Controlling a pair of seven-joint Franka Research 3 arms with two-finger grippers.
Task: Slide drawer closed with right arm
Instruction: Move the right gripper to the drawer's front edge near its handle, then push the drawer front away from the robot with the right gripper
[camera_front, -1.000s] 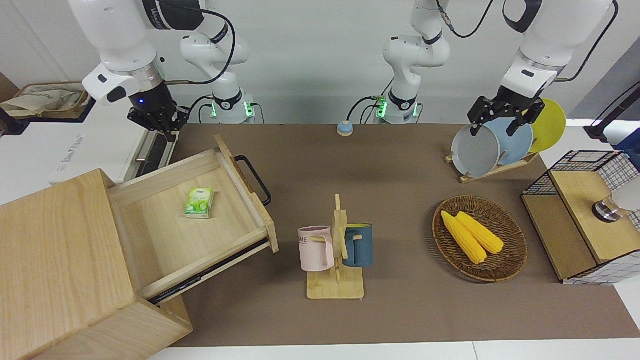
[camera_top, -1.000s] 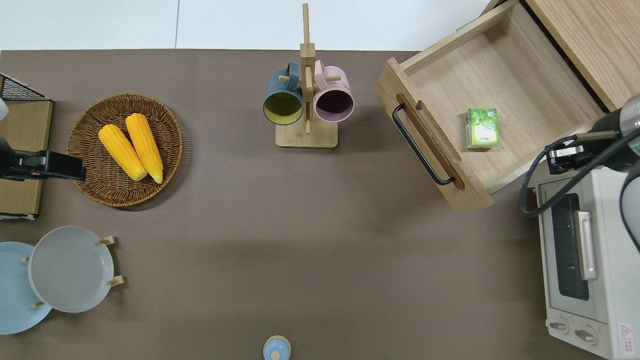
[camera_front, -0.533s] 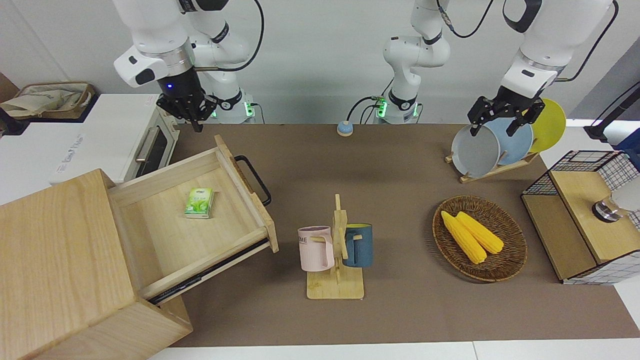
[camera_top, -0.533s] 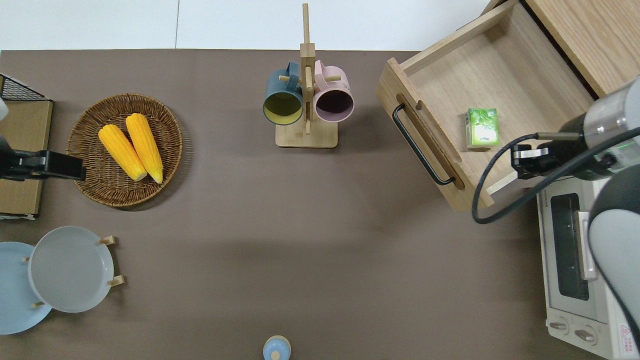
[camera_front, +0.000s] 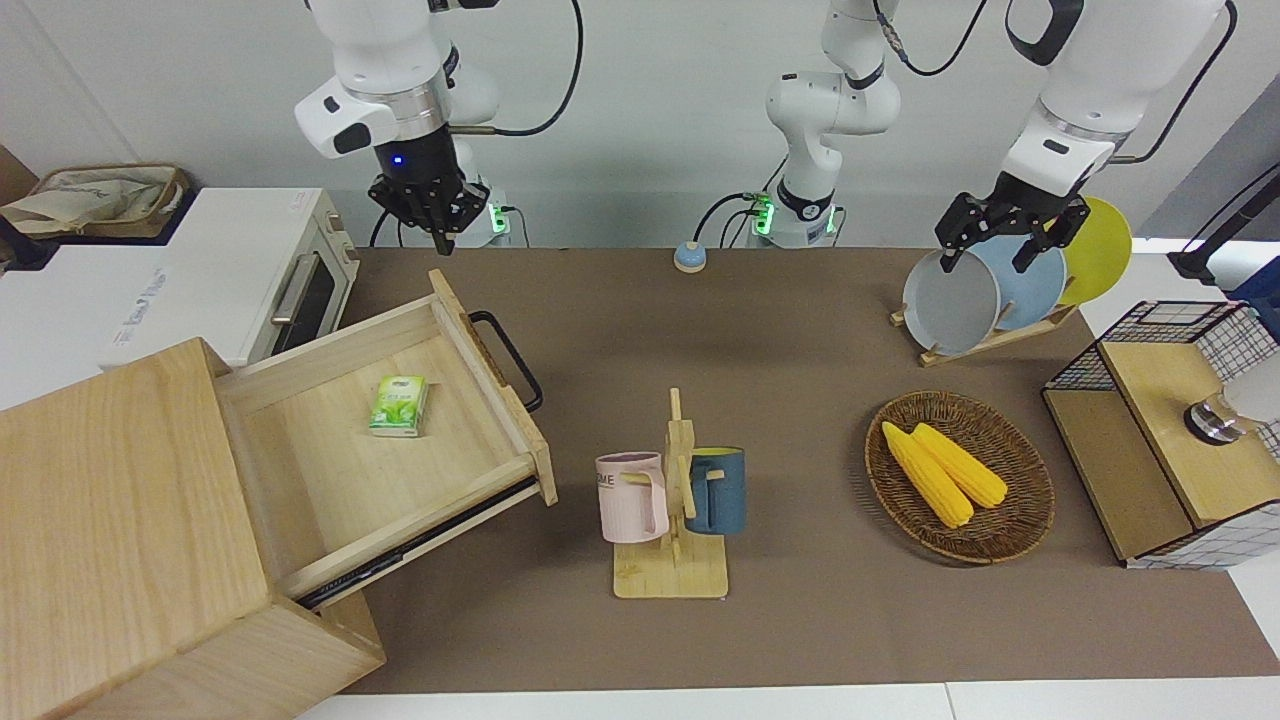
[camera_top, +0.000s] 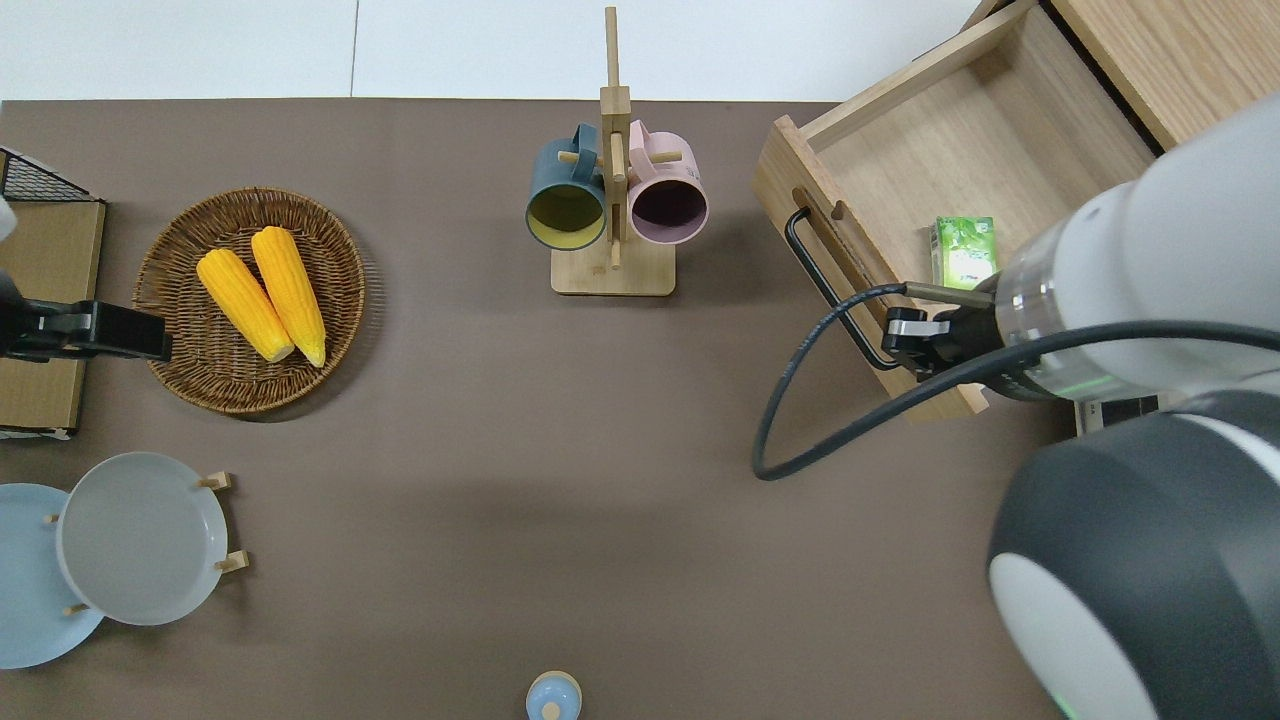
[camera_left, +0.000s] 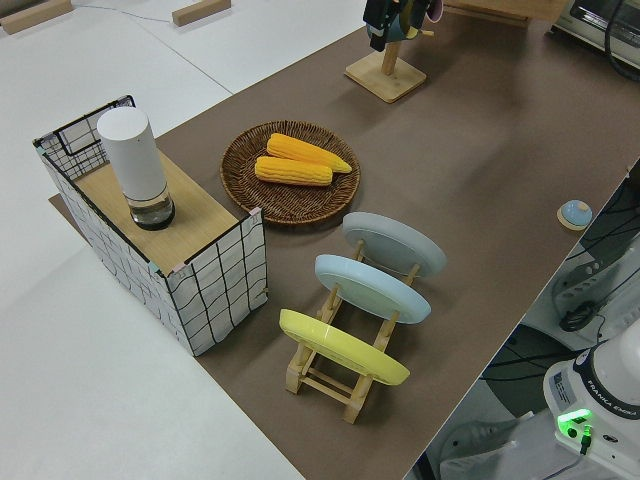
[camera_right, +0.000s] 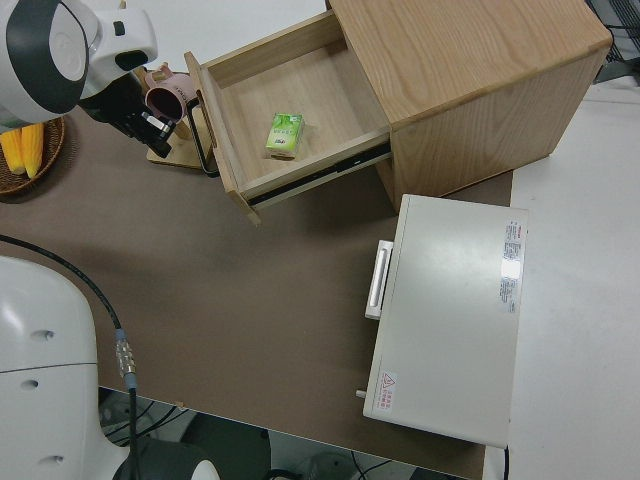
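Note:
The pale-wood drawer (camera_front: 330, 480) stands pulled far out of its box cabinet (camera_front: 110, 500), at the right arm's end of the table. Its black loop handle (camera_front: 510, 360) faces the table's middle. A green carton (camera_front: 399, 405) lies in the drawer. My right gripper (camera_front: 438, 240), with its blue light on, hangs in the air with fingers together and touches nothing. In the overhead view the wrist covers the handle (camera_top: 830, 290) at its end nearer the robots. The right side view shows the gripper (camera_right: 160, 125) beside the drawer's front panel (camera_right: 215, 125). The left arm is parked, its gripper (camera_front: 990, 260) open.
A white toaster oven (camera_front: 230, 275) stands beside the drawer, nearer to the robots. A mug rack (camera_front: 672, 500) with two mugs stands mid-table. A basket of corn (camera_front: 960, 475), a plate rack (camera_front: 990, 290) and a wire-mesh box (camera_front: 1170, 430) are at the left arm's end.
My right arm has swung from over the toaster oven toward the table's middle, to over the drawer's handle end. The drawer and the left arm have not moved.

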